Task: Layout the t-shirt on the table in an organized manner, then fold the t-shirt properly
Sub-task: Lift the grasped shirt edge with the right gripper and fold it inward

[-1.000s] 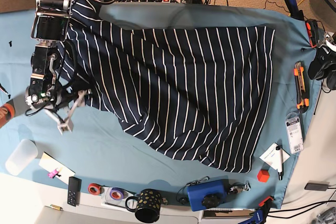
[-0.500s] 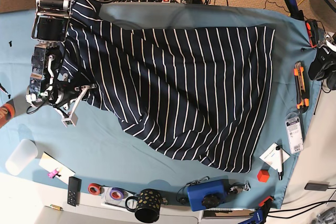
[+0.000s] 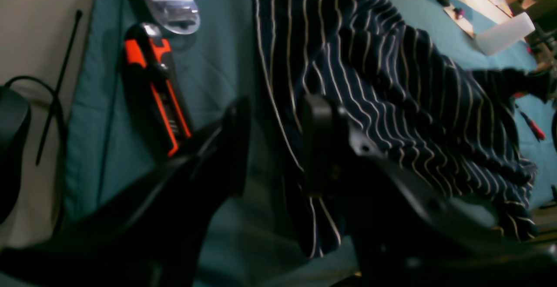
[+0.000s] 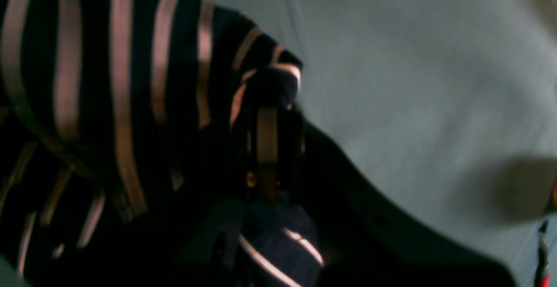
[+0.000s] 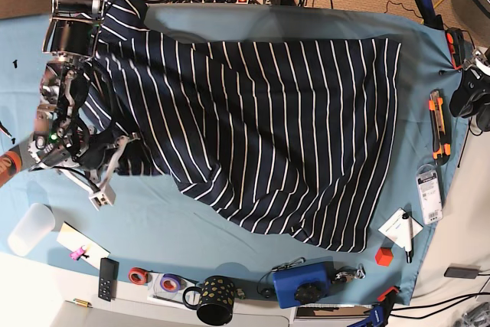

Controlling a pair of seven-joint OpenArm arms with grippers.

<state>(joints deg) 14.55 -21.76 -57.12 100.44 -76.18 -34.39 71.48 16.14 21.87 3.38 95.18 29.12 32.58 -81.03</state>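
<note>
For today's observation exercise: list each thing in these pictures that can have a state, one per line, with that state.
t-shirt: spread but rumpled, unfolded, one edge pinched.
right gripper: shut on the t-shirt's edge.
left gripper: jaws apart, holding nothing.
table: covered in teal cloth.
utility knife: lying flat beside the shirt.
mug: upright.

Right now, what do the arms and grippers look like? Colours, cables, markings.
Right arm: black and silver segments, loose black cables, a small green light. Its gripper has pale finger tips. Left gripper: matte black, broad curved fingers with small screw holes.
</note>
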